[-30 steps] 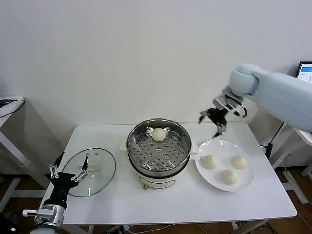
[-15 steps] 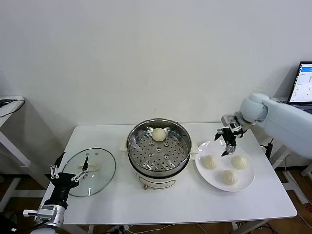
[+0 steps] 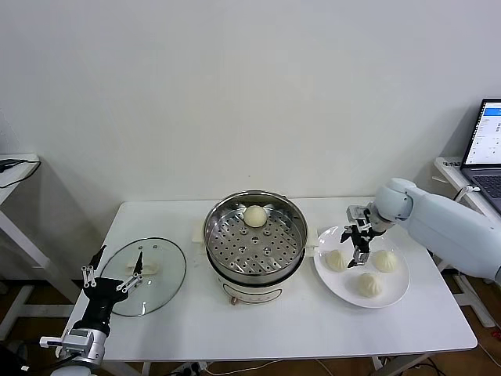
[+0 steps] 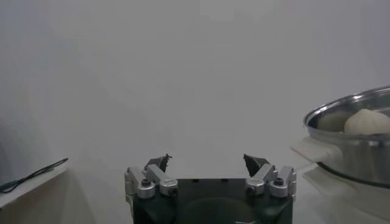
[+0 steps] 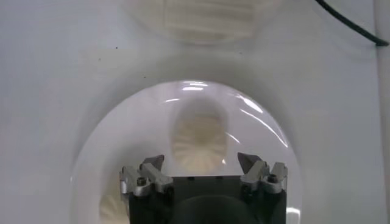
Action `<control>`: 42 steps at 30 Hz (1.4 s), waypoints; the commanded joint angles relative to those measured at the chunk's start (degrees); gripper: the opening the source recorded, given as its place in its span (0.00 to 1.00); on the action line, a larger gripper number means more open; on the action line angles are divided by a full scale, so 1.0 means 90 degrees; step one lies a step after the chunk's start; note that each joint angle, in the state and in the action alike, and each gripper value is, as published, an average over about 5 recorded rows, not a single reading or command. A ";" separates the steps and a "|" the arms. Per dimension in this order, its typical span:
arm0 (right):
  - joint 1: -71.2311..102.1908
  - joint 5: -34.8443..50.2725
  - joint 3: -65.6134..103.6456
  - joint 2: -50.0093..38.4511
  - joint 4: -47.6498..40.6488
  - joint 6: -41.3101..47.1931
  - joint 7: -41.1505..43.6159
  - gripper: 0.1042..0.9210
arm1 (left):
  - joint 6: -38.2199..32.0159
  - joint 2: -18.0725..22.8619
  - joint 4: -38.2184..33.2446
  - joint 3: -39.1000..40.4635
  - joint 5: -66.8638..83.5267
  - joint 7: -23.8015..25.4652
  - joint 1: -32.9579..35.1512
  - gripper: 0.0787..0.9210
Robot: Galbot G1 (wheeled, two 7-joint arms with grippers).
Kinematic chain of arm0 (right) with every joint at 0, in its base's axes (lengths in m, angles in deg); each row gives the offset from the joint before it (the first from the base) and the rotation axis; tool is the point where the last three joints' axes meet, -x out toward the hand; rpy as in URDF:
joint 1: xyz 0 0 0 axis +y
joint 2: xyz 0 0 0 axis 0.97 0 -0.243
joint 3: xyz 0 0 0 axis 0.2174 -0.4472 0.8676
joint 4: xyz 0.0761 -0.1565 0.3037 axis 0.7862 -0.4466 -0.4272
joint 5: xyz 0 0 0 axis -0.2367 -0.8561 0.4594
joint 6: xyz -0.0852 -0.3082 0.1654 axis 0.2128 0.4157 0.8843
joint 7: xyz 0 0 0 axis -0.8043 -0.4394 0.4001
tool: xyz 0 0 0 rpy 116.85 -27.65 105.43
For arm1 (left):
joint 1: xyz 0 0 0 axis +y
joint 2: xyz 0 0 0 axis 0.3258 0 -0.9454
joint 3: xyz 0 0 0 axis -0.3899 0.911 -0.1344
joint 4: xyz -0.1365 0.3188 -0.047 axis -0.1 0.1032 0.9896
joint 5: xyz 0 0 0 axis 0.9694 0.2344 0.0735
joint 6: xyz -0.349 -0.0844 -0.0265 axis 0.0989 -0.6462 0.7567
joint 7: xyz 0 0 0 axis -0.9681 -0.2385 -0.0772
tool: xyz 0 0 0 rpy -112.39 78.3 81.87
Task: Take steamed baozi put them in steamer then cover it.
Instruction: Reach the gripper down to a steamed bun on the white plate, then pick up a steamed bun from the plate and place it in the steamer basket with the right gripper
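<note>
The steamer (image 3: 254,235) stands mid-table with one baozi (image 3: 254,215) on its perforated tray at the back. Three baozi lie on the white plate (image 3: 398,288): one left (image 3: 337,260), one right (image 3: 383,260), one front (image 3: 369,283). My right gripper (image 3: 358,244) is open and empty, low over the plate between the left and right buns. In the right wrist view a bun (image 5: 201,140) lies just ahead of its spread jaws (image 5: 201,161). My left gripper (image 3: 109,278) is open and parked at the table's front left. It also shows in the left wrist view (image 4: 207,163).
The round glass lid (image 3: 143,276) lies flat on the table left of the steamer, close to my left gripper. The left wrist view shows the steamer (image 4: 359,152) with the bun (image 4: 367,122) inside. A laptop (image 3: 487,149) stands at the far right.
My right gripper has come down and forward from above the table's back edge to just over the plate of buns. My left arm has not moved.
</note>
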 commanded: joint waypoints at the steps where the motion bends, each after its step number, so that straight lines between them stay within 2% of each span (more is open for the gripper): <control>1: 0.0386 -0.0339 0.0257 0.0128 -0.0189 0.0031 -0.0172 0.88 | -0.0010 -0.0004 0.0023 -0.0001 -0.0002 0.0005 0.0000 0.88; 15: 0.0638 -0.0548 0.0529 0.0314 -0.0308 -0.0032 -0.0200 0.88 | -0.0013 -0.0002 0.0053 -0.0011 -0.0002 0.0007 -0.0012 0.88; 18: 0.0648 -0.0553 0.0554 0.0348 -0.0327 -0.0035 -0.0200 0.84 | -0.0012 -0.0003 0.0054 -0.0013 -0.0002 0.0006 -0.0013 0.88; 23: 0.0634 -0.0559 0.0570 0.0371 -0.0335 -0.0052 -0.0196 0.71 | -0.0011 -0.0001 0.0044 -0.0022 -0.0001 0.0004 -0.0012 0.88; 29: 0.0533 -0.0463 0.0536 0.0236 -0.0210 -0.0058 -0.0117 0.69 | -0.0010 0.0005 0.0040 -0.0014 -0.0001 0.0003 -0.0009 0.88; 35: -0.0320 0.0327 -0.0053 -0.0514 0.0471 0.0108 0.0093 0.69 | -0.0007 0.0002 0.0013 -0.0021 -0.0001 0.0003 0.0004 0.88; 42: -0.2353 0.1636 -0.1701 -0.1416 0.1913 0.0399 0.0261 0.69 | 0.0000 -0.0039 -0.0040 0.0015 -0.0014 -0.0005 0.0034 0.88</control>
